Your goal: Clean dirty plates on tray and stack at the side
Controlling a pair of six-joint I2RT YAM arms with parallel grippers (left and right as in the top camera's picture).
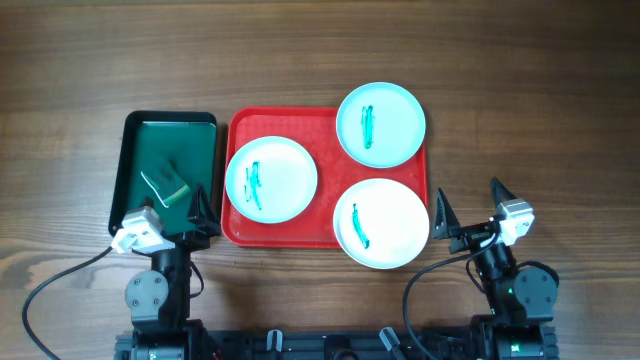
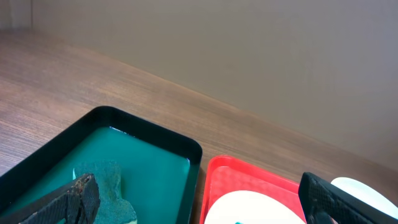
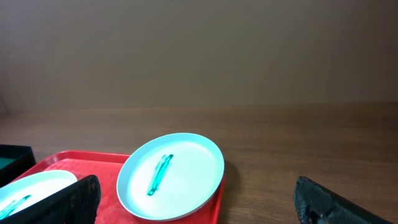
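plates (image 1: 271, 179) on red tray (image 1: 290, 122), round and pale, each smeared green-teal.

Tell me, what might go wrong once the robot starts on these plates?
The far plate and the near plate both hang over the red tray's rim, so pressing down to wipe might tip or slide them off. They also sit close to the left plate; a nudge could knock them together.

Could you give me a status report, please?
Left end effector open, right end effector open, both empty. Three smeared plates on red tray, none stacked. Nothing blocking them.
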